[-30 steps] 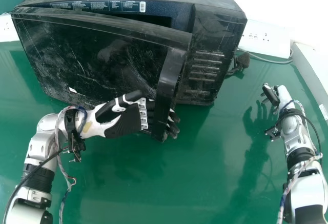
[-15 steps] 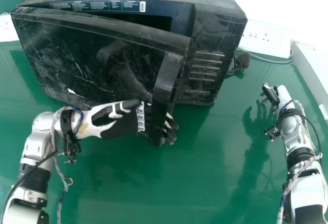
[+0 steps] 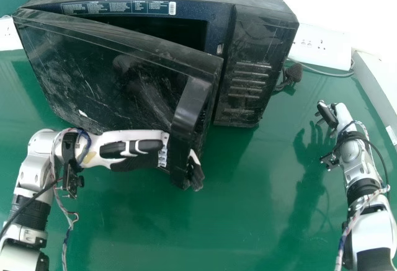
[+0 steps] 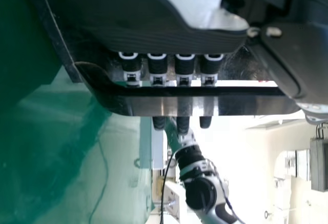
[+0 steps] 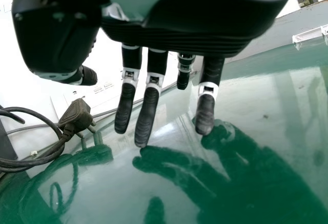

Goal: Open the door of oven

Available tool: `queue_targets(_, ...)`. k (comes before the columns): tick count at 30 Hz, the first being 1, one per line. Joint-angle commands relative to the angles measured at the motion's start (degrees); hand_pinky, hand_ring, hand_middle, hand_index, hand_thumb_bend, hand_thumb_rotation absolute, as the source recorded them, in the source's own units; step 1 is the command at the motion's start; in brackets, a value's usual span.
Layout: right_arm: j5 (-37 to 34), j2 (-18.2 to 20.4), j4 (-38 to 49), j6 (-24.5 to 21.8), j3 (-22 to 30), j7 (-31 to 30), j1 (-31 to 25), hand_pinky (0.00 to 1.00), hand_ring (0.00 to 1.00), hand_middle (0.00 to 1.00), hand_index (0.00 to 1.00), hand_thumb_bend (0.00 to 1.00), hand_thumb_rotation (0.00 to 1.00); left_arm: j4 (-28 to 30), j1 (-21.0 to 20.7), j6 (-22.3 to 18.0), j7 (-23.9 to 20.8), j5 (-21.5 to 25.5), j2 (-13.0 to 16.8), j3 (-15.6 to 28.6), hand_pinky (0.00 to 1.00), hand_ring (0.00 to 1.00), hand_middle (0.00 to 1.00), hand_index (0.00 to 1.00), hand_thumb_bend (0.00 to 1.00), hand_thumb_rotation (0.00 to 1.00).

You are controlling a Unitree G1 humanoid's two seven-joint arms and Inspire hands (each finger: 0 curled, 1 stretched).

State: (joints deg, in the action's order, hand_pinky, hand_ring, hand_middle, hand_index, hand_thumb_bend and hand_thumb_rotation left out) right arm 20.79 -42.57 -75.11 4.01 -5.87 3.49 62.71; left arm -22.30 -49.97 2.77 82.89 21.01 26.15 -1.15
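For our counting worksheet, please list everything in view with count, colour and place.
table: one, green, beneath the oven
oven: one, black, on the table
door: one, black, ajar on the oven's front
handle: one, black, at the door's right edge
plug: one, black, right of the oven
socket panel: one, white, beyond the plug
left hand: one, black and white, fingers through handle
right hand: one, black and white, above the table
arms: two, silver and black, left and right

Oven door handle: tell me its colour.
The handle is black; it shows best in the head view.
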Motion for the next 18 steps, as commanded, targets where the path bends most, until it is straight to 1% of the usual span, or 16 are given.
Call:
queue_targets(1,0.0,2.6,-1.3,0.0,-0.5,-2.7,-2.5,0.39,0.44,0.54,0.49,0.51,0.15,2.2,-1.3,-3.0,2.8,1.4,0.1,-0.4,0.34,0.45,0.57,0.7,1.0,0.89)
queue_targets(7,0.5,2.6,-1.3,-0.4,-0.9,-2.7,-2.3,0.4,0.45,0.55,0.49,0.51,0.15,2.0,-2.3,-3.9,5.0,0.9,1.3,-0.8,0.31,0.41,0.56,0.71,1.0,0.86)
queue_targets(9,0.3,2.6,-1.3,-0.3,-0.7,-2.7,-2.3,0.41,0.45,0.55,0.49,0.51,0.15,2.4,-2.2,-3.4,5.1,1.0,1.6,-0.8,0.29,0.4,0.55,0.7,1.0,0.85)
queue_targets(11,0.2,2.6,-1.3,-0.1,-0.7,-2.7,-2.4,0.4,0.45,0.55,0.49,0.51,0.15,2.8,-2.3,-2.7,5.2,1.1,2.0,-0.8,0.3,0.41,0.55,0.7,1.0,0.83)
queue_targets(18,0.4,2.6,-1.4,-0.2,-0.9,-2.8,-2.1,0.41,0.45,0.55,0.49,0.51,0.15,3.2,-2.4,-1.2,5.3,1.5,2.7,-0.5,0.3,0.41,0.54,0.69,1.0,0.82)
